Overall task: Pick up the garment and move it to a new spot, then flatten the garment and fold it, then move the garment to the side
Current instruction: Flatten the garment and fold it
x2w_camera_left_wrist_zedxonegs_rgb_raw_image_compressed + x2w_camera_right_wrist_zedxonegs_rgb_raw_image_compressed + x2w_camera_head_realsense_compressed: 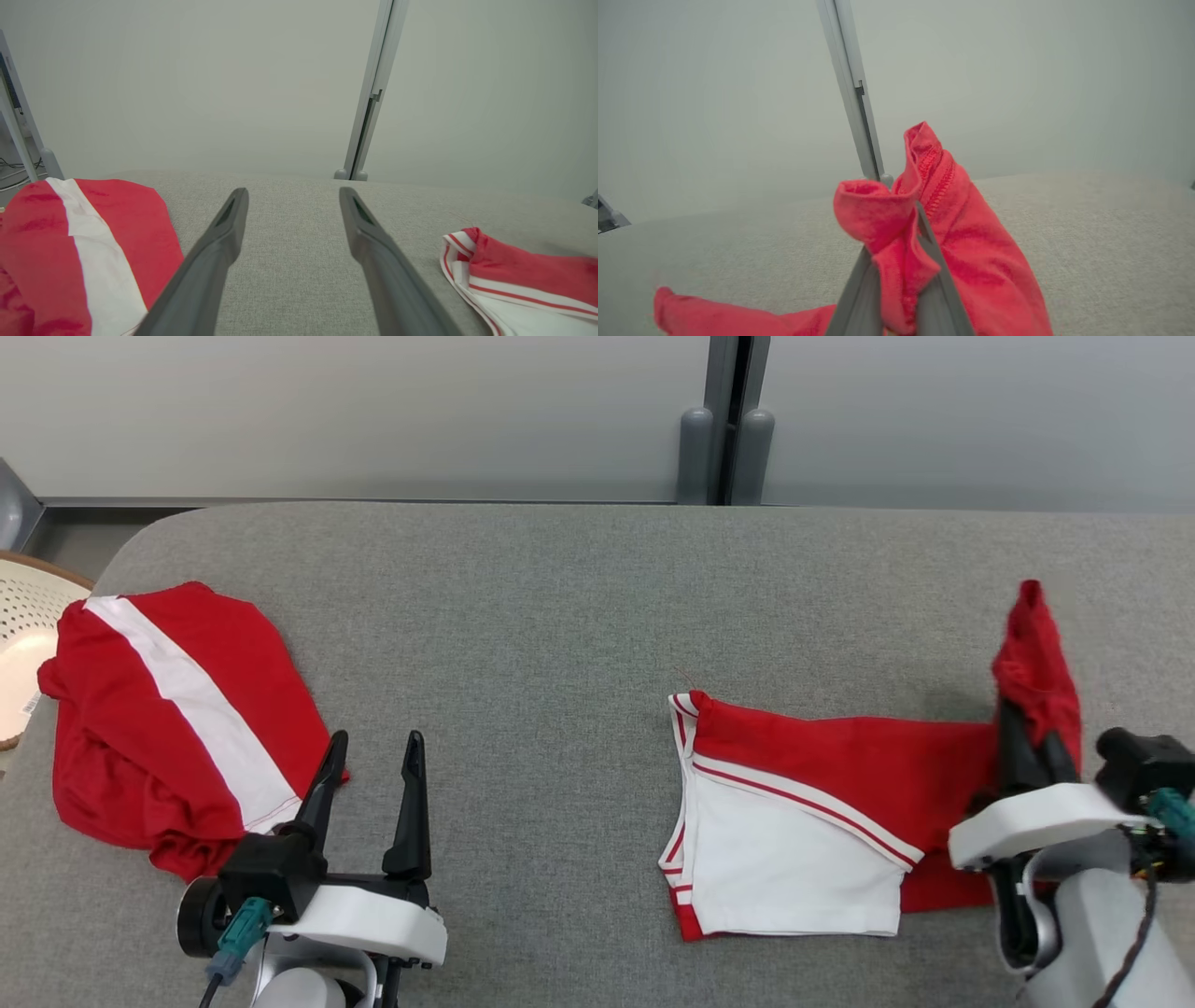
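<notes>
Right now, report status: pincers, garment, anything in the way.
Left pincer open, empty. Right pincer shut on garment, red end lifted; rest lies on table. Second red garment far left, clear.

The left gripper (376, 739), with its two long dark fingers, sits low at the left, jaws spread wide and pointing forward. The right gripper (1030, 733) stands at the far right, jaws pinched together on a raised fold of the red-and-white fabric garment (840, 761).
</notes>
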Available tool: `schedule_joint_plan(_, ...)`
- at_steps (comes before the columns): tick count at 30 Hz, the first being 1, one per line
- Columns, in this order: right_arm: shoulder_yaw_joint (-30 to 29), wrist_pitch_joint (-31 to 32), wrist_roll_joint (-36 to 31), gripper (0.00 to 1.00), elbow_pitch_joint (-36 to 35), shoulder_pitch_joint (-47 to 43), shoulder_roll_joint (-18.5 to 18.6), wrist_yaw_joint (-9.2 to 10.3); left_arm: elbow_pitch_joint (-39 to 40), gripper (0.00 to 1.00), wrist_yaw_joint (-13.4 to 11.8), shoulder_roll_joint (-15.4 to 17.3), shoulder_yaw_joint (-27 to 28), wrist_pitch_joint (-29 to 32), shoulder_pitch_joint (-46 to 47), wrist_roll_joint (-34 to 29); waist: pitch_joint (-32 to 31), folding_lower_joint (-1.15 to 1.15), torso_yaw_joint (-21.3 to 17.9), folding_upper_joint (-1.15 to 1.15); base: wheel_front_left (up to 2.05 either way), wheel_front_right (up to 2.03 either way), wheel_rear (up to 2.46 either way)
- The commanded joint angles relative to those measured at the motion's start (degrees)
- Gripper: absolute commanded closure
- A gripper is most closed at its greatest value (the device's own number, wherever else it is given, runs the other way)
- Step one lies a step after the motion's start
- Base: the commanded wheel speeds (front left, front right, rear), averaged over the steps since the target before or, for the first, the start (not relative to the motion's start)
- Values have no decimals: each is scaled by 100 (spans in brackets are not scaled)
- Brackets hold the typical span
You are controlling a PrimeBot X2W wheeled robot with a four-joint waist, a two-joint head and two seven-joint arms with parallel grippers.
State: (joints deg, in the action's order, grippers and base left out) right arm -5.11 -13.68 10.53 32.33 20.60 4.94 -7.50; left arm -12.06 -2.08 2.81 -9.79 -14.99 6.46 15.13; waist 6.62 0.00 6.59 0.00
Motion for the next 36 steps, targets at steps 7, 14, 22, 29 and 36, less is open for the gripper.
schedule_joint_plan(7, 1438, 372, 571, 100, -761, -485, -162, 3, -6, 0, -14, 19, -2, -27, -12, 36, -31, 0, 86, 0, 0, 0, 0)
schedule_joint_plan(14, 2336, 462, 848, 100, -736, -637, -195, 3, -24, 0, -51, 19, -58, -27, -40, 104, 21, 0, 222, 0, 0, 0, 0)
schedule_joint_plan(22, 3010, 337, 1287, 60, -300, -487, -197, 3, -70, 0, -84, 19, -177, -27, 35, 181, 108, 0, 415, 0, 0, 0, 0)
schedule_joint_plan(29, 3527, 181, 1517, 0, -128, -391, -197, 3, -127, 0, -96, 18, -195, -27, 23, 202, 144, 0, 497, 0, 0, 0, 0)
schedule_joint_plan(36, 4151, 195, 1939, 0, -66, -256, -189, 3, -178, 0, -103, 18, -251, -27, 25, 223, 137, 0, 485, 0, 0, 0, 0)
